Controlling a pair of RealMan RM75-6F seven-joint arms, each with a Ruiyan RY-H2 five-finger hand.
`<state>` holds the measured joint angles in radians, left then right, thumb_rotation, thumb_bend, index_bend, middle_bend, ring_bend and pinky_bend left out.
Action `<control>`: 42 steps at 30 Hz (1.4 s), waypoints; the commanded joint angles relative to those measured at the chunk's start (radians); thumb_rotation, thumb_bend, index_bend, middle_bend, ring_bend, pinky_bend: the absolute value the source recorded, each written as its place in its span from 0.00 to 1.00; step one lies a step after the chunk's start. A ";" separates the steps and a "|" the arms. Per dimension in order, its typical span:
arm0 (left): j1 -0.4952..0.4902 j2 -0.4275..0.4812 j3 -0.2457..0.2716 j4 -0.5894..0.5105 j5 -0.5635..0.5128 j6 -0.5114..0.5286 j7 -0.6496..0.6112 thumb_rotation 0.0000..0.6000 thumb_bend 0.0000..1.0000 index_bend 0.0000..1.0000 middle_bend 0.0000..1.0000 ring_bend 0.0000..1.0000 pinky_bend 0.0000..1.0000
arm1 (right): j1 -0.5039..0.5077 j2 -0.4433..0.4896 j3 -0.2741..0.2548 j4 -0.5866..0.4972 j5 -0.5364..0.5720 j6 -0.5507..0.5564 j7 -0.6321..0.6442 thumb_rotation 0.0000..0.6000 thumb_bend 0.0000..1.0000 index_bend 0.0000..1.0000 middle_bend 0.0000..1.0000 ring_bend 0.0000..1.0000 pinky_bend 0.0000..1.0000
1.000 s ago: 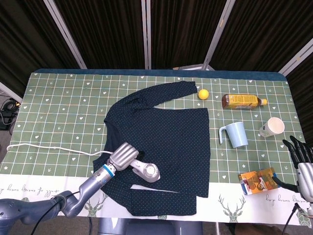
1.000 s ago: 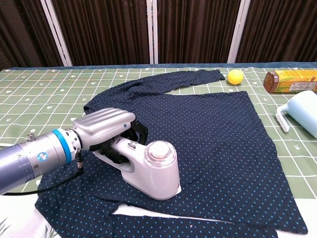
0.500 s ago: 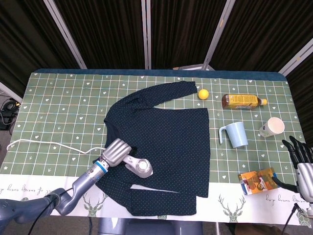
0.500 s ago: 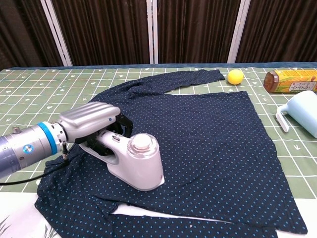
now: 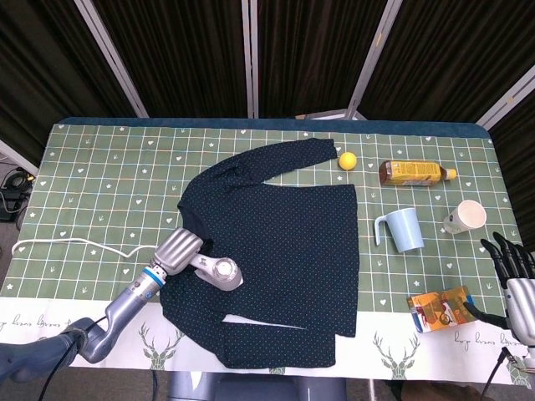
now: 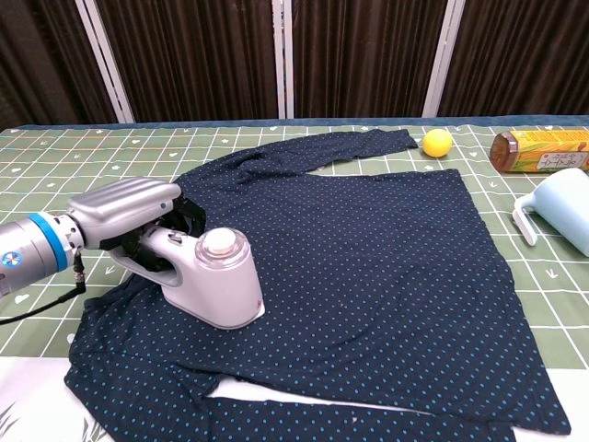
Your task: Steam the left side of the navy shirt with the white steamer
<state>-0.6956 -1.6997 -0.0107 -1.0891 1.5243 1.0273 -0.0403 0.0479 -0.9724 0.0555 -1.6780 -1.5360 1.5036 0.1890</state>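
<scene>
White plastic steamer [image 6: 210, 281], gripped by its handle in the left hand [image 6: 126, 210], has slid leftward across the dotted navy shirt [image 5: 284, 251] to its left edge, so the pass looks nearly complete.

The left hand [image 6: 129, 210] wraps the white steamer [image 6: 210, 281], hiding most of its handle. The steamer's base covers the navy shirt [image 5: 284, 242] beneath. The right hand [image 5: 514, 271] is cut off at the head view's edge. The carton [image 5: 440, 307] print is too small to read.
</scene>
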 commanded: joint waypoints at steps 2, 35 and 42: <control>0.003 0.004 0.004 0.004 0.004 0.003 -0.009 1.00 0.57 0.92 0.86 0.77 1.00 | 0.001 -0.001 -0.001 -0.001 0.000 -0.002 -0.003 1.00 0.00 0.00 0.00 0.00 0.00; 0.003 0.002 0.089 -0.101 0.155 0.070 0.018 1.00 0.56 0.92 0.86 0.77 1.00 | -0.002 0.003 -0.001 0.000 -0.002 0.005 0.009 1.00 0.00 0.00 0.00 0.00 0.00; 0.023 0.019 0.107 -0.074 0.166 0.097 -0.008 1.00 0.39 0.92 0.86 0.77 1.00 | -0.003 0.004 -0.003 -0.002 -0.007 0.007 0.007 1.00 0.00 0.00 0.00 0.00 0.00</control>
<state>-0.6750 -1.6830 0.0940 -1.1660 1.6883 1.1209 -0.0447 0.0450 -0.9688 0.0530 -1.6797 -1.5425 1.5107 0.1957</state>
